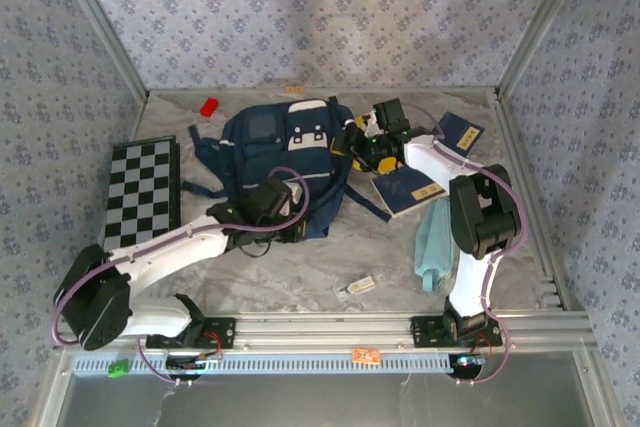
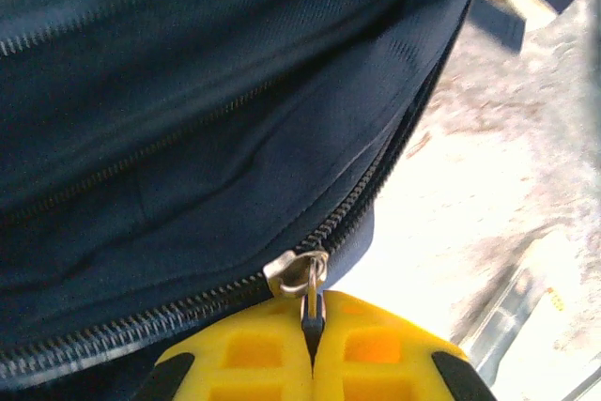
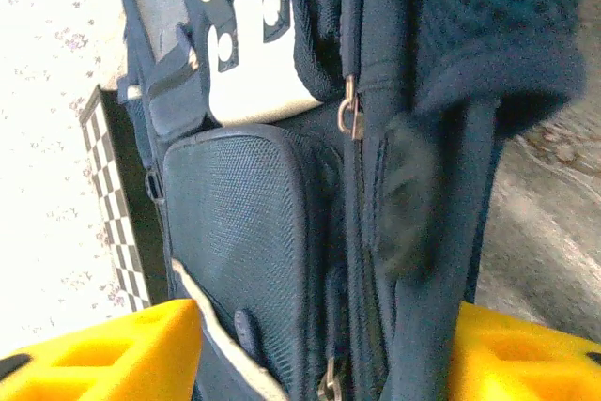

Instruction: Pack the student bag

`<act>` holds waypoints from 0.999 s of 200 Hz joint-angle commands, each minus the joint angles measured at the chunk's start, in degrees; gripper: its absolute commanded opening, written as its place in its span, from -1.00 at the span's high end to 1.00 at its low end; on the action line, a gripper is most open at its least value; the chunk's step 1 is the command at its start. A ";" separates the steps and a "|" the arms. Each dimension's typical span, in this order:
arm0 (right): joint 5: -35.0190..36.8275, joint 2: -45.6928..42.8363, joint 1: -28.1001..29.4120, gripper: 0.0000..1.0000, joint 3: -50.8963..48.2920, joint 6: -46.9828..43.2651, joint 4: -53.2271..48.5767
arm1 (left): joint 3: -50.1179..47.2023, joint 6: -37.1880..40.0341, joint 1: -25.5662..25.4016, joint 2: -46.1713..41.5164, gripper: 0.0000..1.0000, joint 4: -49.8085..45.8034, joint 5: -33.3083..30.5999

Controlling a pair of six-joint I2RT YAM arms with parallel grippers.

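Navy student bag (image 1: 285,162) with white patches, lying flat mid-table, main zipper partly open

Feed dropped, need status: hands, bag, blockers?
Status: left hand shut on zipper pull. Then right hand open, straddling bag. Beside it booklets and cloth, unpacked.

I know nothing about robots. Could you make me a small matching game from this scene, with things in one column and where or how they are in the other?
Things:
1. checkerboard
2. red block
3. teal cloth
4. left gripper

Places or states:
A. shut on a zipper pull of the student bag
B. beyond the student bag, near the far edge
C. left of the student bag
D. on the right side, toward the near edge

Pairs: 1-C, 2-B, 3-D, 4-A
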 commanded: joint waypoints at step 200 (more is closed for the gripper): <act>10.76 -16.64 14.02 0.29 -33.19 24.78 24.72 | 5.53 -0.11 -3.41 4.35 1.00 3.18 -1.27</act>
